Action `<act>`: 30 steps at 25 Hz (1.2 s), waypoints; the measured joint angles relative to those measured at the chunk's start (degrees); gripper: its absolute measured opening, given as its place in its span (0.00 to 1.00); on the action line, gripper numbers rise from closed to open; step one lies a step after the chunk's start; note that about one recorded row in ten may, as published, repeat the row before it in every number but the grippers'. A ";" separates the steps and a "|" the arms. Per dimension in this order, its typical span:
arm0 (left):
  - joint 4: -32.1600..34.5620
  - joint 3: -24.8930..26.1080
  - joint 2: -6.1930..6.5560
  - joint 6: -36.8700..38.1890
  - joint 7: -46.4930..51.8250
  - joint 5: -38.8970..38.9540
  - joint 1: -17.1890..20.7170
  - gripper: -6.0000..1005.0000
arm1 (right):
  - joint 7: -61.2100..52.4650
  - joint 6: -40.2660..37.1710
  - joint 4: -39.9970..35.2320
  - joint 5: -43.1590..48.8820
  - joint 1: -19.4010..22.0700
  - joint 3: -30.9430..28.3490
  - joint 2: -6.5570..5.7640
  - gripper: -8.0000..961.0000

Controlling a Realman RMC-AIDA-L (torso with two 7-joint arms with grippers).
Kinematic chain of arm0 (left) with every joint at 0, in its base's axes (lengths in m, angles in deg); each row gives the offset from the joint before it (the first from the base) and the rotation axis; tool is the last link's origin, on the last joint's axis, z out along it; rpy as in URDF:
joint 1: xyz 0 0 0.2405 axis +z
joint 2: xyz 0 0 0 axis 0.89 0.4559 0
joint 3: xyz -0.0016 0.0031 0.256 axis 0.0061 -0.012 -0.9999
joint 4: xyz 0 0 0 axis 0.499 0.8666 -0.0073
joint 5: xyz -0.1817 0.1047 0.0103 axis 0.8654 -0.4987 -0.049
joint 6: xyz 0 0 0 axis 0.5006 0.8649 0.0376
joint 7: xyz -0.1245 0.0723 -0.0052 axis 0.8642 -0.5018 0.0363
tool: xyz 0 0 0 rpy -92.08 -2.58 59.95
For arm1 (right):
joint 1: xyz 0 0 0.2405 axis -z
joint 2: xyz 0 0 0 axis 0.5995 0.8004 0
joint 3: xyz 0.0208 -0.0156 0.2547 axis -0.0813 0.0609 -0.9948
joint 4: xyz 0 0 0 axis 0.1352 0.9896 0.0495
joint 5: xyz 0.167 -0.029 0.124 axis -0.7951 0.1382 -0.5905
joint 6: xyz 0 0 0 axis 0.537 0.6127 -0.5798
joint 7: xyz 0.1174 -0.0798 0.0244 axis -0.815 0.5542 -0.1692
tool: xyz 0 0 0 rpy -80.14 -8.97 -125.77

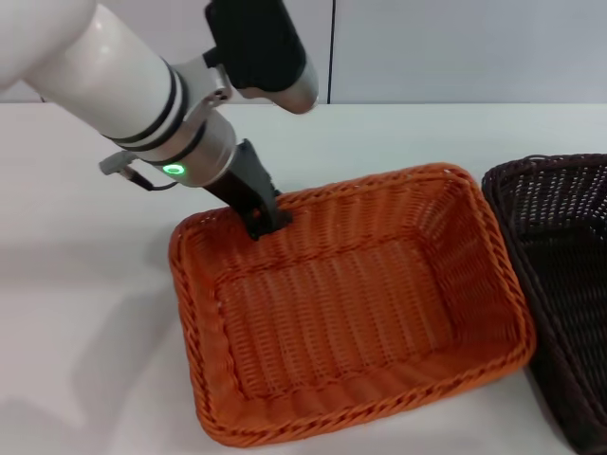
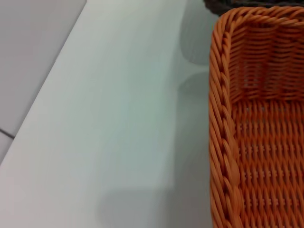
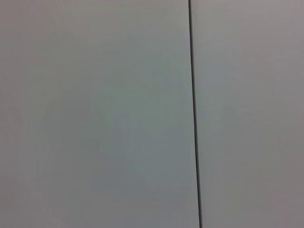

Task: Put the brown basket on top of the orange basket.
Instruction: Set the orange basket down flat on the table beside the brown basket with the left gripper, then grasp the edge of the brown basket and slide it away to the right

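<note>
Head view shows us the orange basket (image 1: 351, 303) in the middle of the white surface (image 1: 85, 313), standing upright with nothing inside. Our left tool (image 1: 268, 220) is at the far left corner of this basket, and its dark fingers (image 1: 258, 204) meet the braided rim there. We cannot tell if the tool is apart or clamped on the rim. The brown basket (image 1: 560, 275) stands just beside the orange one, on its right side, and part of it is cut by the picture edge. Left wrist view shows the orange rim (image 2: 223, 142) and bare surface near it. Our right tool is not visible; its wrist view shows only a plain wall (image 3: 95, 114).
</note>
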 joint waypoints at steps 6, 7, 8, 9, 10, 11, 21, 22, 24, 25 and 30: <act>-0.08 -1.16 -0.07 -0.60 0.59 0.26 -0.24 0.25 | -0.01 -0.01 -0.03 -0.25 0.11 -0.53 0.08 0.69; 0.21 -1.00 -0.06 -0.94 0.62 0.28 -0.07 0.26 | -0.01 -0.01 -0.16 -0.29 0.17 -0.56 0.07 0.69; 0.21 -1.00 -0.06 -0.94 0.62 0.28 -0.07 0.27 | -0.01 -0.01 -0.16 -0.29 0.17 -0.56 0.07 0.69; 0.28 -0.99 -0.04 -1.24 0.62 0.27 0.02 0.27 | -0.01 -0.01 -0.19 -0.32 0.17 -0.57 0.08 0.69; 0.34 -1.05 -0.02 -2.02 0.68 0.23 0.25 0.28 | -0.02 -0.02 -0.20 -0.33 0.15 -0.57 0.08 0.69; 0.36 -1.06 -0.01 -3.08 0.84 0.25 0.54 0.29 | -0.02 -0.06 -0.20 -0.34 0.10 -0.57 0.08 0.69; 5.41 -1.42 0.14 -27.76 -2.26 15.18 12.82 0.72 | -7.65 -1.96 -3.05 3.14 0.10 1.92 -1.64 0.68; 5.80 -2.23 0.17 -34.61 -7.52 23.50 16.42 0.77 | -14.15 -3.82 -5.39 7.11 0.20 2.75 -2.85 0.68; 5.82 -2.72 0.16 -37.27 -9.94 27.10 17.75 0.80 | -17.06 -4.64 -6.49 9.15 0.20 3.05 -3.56 0.68; 5.67 -3.91 0.17 -41.60 -14.87 33.49 19.80 0.82 | -20.50 -5.59 -7.87 11.83 0.15 3.39 -4.34 0.68; 4.97 -9.48 0.03 -55.51 -35.52 56.00 24.91 0.85 | -34.80 -8.66 -14.16 26.97 -1.44 4.74 -8.21 0.68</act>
